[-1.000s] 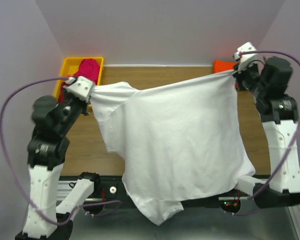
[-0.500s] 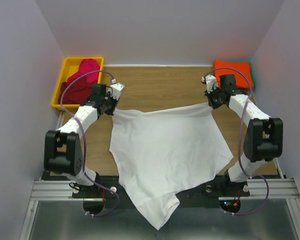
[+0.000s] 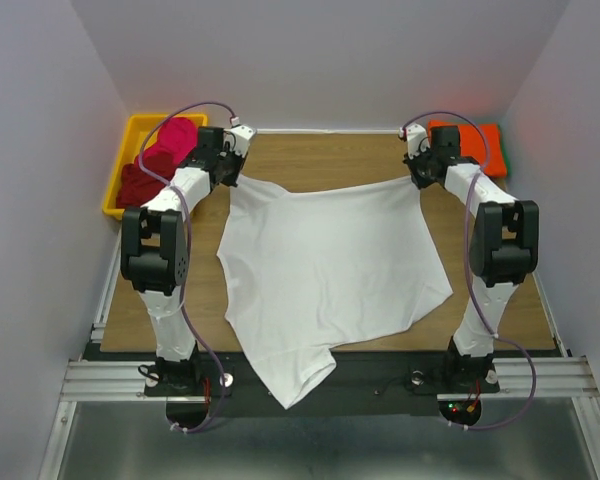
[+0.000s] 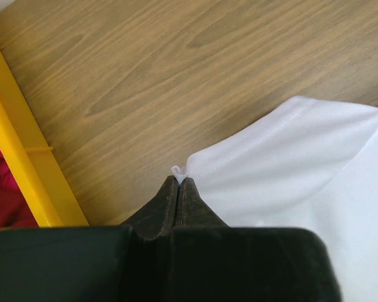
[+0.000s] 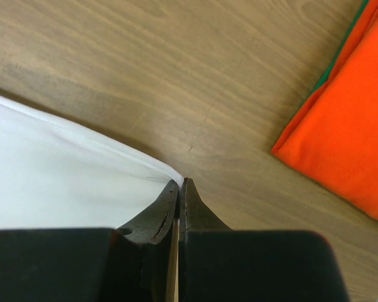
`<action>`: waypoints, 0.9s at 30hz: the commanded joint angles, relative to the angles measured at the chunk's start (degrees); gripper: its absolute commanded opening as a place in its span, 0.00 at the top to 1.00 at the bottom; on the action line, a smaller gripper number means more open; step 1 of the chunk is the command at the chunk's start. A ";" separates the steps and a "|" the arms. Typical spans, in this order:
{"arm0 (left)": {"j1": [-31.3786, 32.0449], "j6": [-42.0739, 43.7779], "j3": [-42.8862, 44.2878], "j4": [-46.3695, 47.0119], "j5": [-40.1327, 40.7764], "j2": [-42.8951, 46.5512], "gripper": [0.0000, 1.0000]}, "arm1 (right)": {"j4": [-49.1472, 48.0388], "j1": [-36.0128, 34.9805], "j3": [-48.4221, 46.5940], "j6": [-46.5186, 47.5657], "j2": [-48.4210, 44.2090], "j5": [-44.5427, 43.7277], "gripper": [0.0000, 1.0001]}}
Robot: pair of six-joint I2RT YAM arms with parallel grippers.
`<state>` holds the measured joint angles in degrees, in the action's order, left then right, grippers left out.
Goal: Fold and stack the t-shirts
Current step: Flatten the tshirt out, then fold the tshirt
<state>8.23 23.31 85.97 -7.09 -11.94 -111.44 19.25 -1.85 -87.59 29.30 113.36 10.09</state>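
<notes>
The white t-shirt (image 3: pixel 325 265) lies spread on the wooden table (image 3: pixel 320 155), its lower part hanging over the near edge. My left gripper (image 3: pixel 236 178) is shut on the shirt's far left corner (image 4: pixel 179 171), low over the table. My right gripper (image 3: pixel 417 180) is shut on the far right corner (image 5: pixel 176 178). A folded orange t-shirt (image 3: pixel 468 140) lies at the far right; it also shows in the right wrist view (image 5: pixel 349 126). Dark red (image 3: pixel 140 185) and magenta (image 3: pixel 172 138) t-shirts lie in the bin.
The yellow plastic bin (image 3: pixel 130 135) stands at the far left corner, its wall close to my left gripper (image 4: pixel 16 148). A green edge (image 5: pixel 327 78) shows under the orange shirt. The metal rail (image 3: pixel 540 375) runs along the near edge.
Both grippers have come down from the raised, stretched hold and moved toward the far side, laying the white shirt flat on the table and pulling it away from the near edge.
</notes>
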 commanded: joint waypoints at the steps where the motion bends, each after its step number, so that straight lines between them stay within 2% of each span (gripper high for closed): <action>1: -0.23 -0.64 2.09 -1.26 0.08 2.36 1.00 | -2.81 0.97 -3.90 -1.44 0.81 -0.51 0.99; 7: 0.56 -0.81 -4.40 -3.54 -0.80 10.35 1.00 | -2.81 1.50 -1.71 -1.35 -2.09 1.60 0.99; 15: 7.14 -1.43 -15.56 -11.53 1.74 25.37 1.00 | -2.81 4.22 3.12 1.11 -7.01 4.15 0.99; 27: 14.79 0.15 -27.61 -21.73 2.10 33.39 1.00 | -2.37 4.66 13.40 9.10 -13.51 6.52 0.99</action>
<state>21.56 22.55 60.71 -24.56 -10.48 -80.77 18.59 2.57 -76.36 34.37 104.12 15.03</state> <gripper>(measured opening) 0.030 0.036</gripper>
